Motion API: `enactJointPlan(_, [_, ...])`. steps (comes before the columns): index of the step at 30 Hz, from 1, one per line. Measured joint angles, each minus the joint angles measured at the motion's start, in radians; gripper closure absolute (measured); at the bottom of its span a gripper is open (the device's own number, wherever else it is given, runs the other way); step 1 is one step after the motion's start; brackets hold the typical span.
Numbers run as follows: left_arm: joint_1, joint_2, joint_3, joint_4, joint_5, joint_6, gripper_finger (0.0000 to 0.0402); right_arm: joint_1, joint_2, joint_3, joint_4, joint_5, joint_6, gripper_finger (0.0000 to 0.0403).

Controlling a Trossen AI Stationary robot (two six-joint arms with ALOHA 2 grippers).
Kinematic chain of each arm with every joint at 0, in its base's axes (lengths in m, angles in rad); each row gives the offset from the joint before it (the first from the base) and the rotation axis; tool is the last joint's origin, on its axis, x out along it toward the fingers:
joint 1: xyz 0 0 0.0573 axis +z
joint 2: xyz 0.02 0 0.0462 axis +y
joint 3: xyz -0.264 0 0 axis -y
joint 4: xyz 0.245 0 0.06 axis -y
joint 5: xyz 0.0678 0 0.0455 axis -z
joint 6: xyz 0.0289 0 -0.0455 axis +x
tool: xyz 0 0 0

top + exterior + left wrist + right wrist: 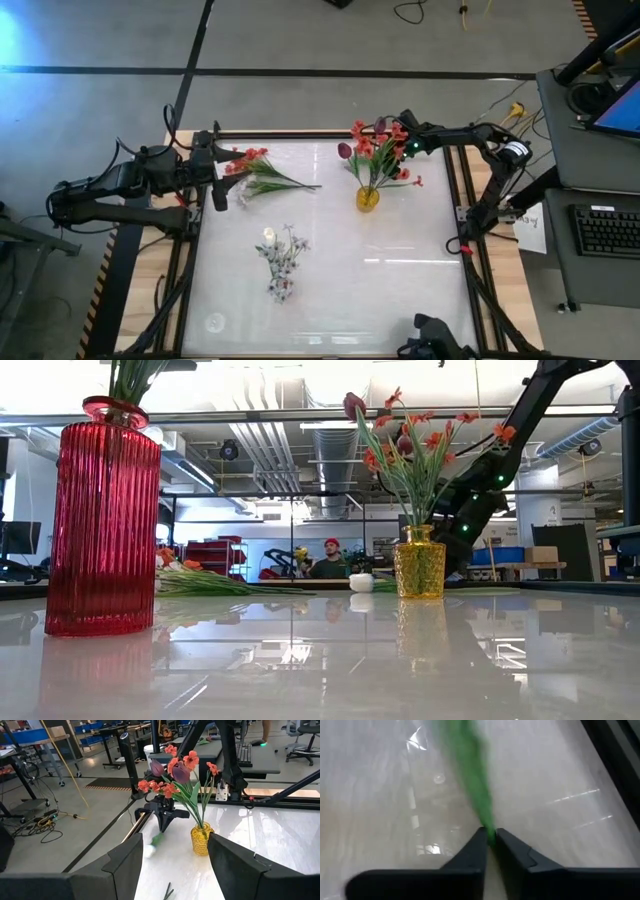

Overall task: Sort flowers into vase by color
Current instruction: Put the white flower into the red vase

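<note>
A yellow vase (368, 197) stands right of the table's middle, toward the far edge, and holds orange-red blossoms (172, 772) and maroon tulips. My right gripper (163, 822) is just beyond that bouquet at the far edge (390, 133), shut on a green-stemmed flower with a whitish bloom (148, 851). A red vase (102, 520) near the front holds whitish sprays and a white rose (268, 235). More orange-red flowers (255, 168) lie flat at the far left. My left gripper (217, 186) is open high above their blossom end, touching nothing. My right gripper pinches the flower's green stem (489, 831) between its two fingertips. Its fingers (169, 818) point down from above. The flower stretches away from them along the table, whitish bloom at the far end.
Black frame rails (455, 200) run along the table's edges. The near right part of the white tabletop (400, 280) is bare. A desk with a keyboard (610, 230) stands to the right. A person (326, 564) sits in the room beyond.
</note>
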Motion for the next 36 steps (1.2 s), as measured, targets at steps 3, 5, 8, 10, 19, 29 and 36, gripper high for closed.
enactJointPlan(3, [0.000, 0.004, 0.000, 0.001, 0.000, 0.000, 0.0194, 0.000, -0.033, -0.003, -0.017, 0.001, 0.001, 0.0388])
enactJointPlan(5, [0.000, 0.011, 0.000, 0.010, -0.001, 0.000, 0.0194, -0.001, -0.068, -0.004, -0.012, 0.001, 0.007, 0.0390])
enactJointPlan(8, [0.000, 0.029, 0.000, 0.039, -0.010, -0.004, 0.0194, -0.008, -0.137, -0.004, -0.006, 0.016, 0.042, 0.0392])
enactJointPlan(10, [0.000, 0.047, 0.000, 0.058, -0.010, -0.008, 0.0194, -0.016, -0.189, -0.004, -0.004, 0.039, 0.069, 0.0393])
enactJointPlan(19, [0.000, 0.121, 0.000, 0.255, -0.008, 0.086, 0.0194, -0.022, -0.457, -0.003, 0.103, 0.187, 0.108, 0.0393])
enactJointPlan(29, [0.000, 0.124, 0.000, 0.358, 0.002, 0.109, 0.0194, -0.023, -0.643, -0.001, 0.168, 0.194, 0.168, 0.0393])
enactJointPlan(36, [0.000, 0.124, 0.000, 0.367, 0.003, 0.088, 0.0194, -0.022, -0.658, 0.059, 0.207, 0.194, 0.169, 0.0393])
